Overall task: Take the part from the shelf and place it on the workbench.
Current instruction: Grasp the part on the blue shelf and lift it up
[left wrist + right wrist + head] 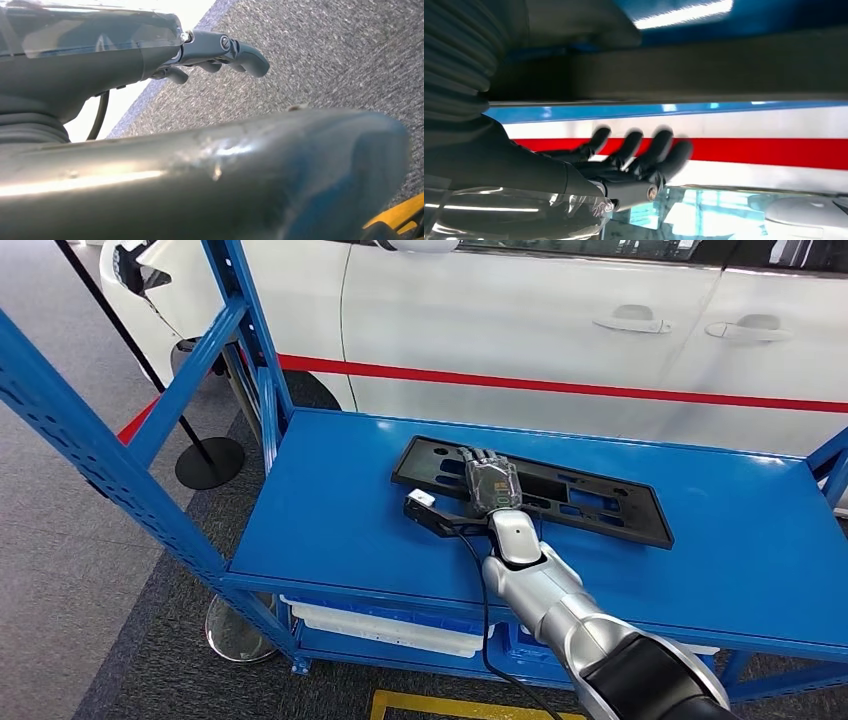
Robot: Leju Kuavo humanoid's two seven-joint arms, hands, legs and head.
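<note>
The part is a flat black plastic frame (600,502) with cut-outs, lying on the blue shelf board (340,520). My right hand (492,483) reaches over the frame's near-left section, back of the hand up and fingers stretched across it. In the right wrist view the dark edge of the frame (704,70) runs across the picture. There the fingers (644,155) are spread and straight, with a gap to the frame. My left hand (100,75) hangs over grey carpet, its fingers (240,50) loosely bent and holding nothing.
A white car (520,320) with a red stripe stands close behind the shelf. Blue uprights (90,440) frame the shelf's left side, and one rises at the right edge (830,465). A black stanchion base (210,462) sits on the floor to the left. White bins (380,625) lie below the board.
</note>
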